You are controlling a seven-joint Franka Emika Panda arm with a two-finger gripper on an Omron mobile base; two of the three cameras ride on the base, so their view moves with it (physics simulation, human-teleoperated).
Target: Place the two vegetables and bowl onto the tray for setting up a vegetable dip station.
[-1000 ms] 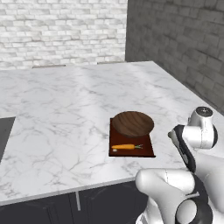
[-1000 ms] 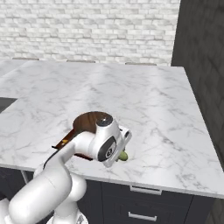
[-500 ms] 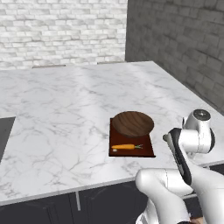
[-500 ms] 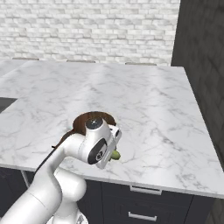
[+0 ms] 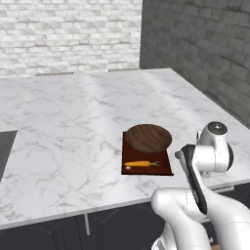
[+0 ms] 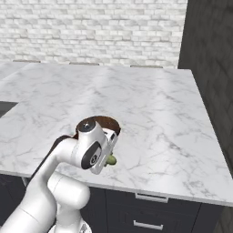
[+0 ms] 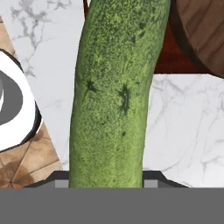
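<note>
Marble counter (image 5: 73, 122), white with grey veins, stretches wide and bare toward the pale brick wall (image 5: 68, 34) and the dark grey wall on the right. Near its front edge lies the flat dark reddish-brown rectangular wooden tray (image 5: 146, 166), with the round shallow dark brown wooden bowl (image 5: 148, 138) on its far end and the small slim orange carrot (image 5: 139, 164) lying across its near end, just in front of the bowl. The tray's near side sits close to the counter's front edge.

The white arm's two-finger gripper (image 6: 109, 157) hangs over that front edge, to the right of the tray, clamped on the slender dark green cucumber (image 7: 116, 92). In the hand view the cucumber runs up the frame, its far end over the tray's corner beside the bowl's rim. In the right base view its green tip pokes out beside the hand.
</note>
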